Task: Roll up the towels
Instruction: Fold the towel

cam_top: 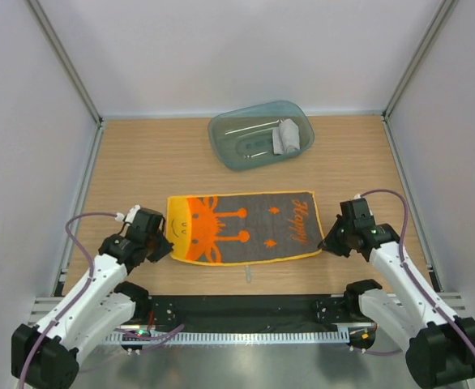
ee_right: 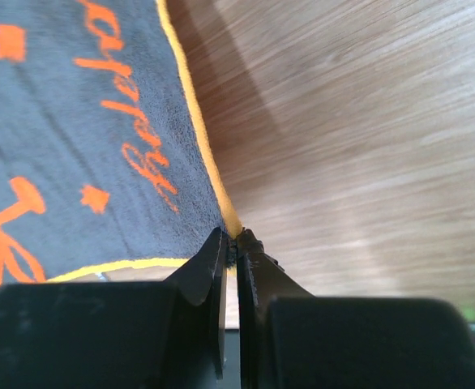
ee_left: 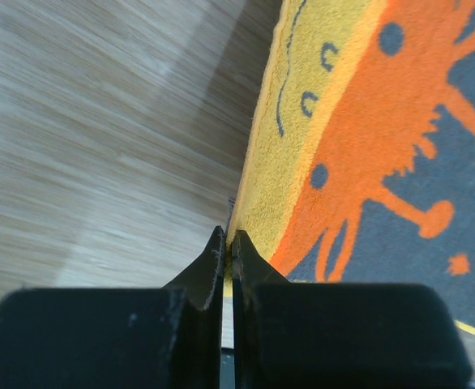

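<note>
Wood-grain laminate covers the flat rectangular bench [cam_top: 140, 162], walled in by pale panels on three sides. Spread flat across its near half lies the soft rectangular printed towel [cam_top: 246, 227]. It is dark grey in the middle with a yellow hem, a yellow-orange end toward the left and an orange cartoon creature with stalked eyes (orange lettering runs along the right end). Its long sides run left to right, between the two arms.

Well behind it, near the far edge of the bench, sits the translucent teal plastic tray [cam_top: 231, 146], oval and shallow. Inside that tray, at its right end, rests the small plain grey towel [cam_top: 287, 136], bundled into a compact roll.

The left claw [cam_top: 166, 247] is at the printed towel's near left corner. In the left wrist view its black fingers [ee_left: 197, 284] are pressed together to a hairline slit, with the yellow hem caught between the tips. The right claw [cam_top: 328, 241] is at the near right corner, and the right wrist view shows much the same: fingers [ee_right: 205, 275] narrowed to a thin gap, pinching the yellow edge right at the tips.
</note>
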### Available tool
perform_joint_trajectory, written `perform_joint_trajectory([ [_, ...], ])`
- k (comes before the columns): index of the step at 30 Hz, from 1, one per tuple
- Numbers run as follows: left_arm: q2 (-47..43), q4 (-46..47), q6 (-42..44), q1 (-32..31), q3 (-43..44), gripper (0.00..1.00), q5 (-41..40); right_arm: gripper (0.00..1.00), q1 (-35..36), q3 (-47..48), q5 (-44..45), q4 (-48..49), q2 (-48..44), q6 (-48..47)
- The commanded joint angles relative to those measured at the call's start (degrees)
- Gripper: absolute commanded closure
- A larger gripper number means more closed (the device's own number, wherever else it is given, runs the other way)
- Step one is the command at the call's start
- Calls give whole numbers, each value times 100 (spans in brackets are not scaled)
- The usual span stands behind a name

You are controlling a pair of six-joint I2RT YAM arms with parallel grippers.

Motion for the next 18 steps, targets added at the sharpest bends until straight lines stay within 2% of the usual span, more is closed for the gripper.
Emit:
perform_joint_trajectory([
  [1,-278,-386,-184,-20,326,100,312,99,14,449,-128,-798,-395,53],
  [5,-445,-544,-150,-20,572,100,138,99,5,756,-32,-870,-485,62],
  [9,-130,-607,122,6,1002,100,-118,99,14,1073,56,-624,42,-61],
  [18,1355,-18,755,349,1653,100,-232,99,5,1803,223,211,1562,-369],
])
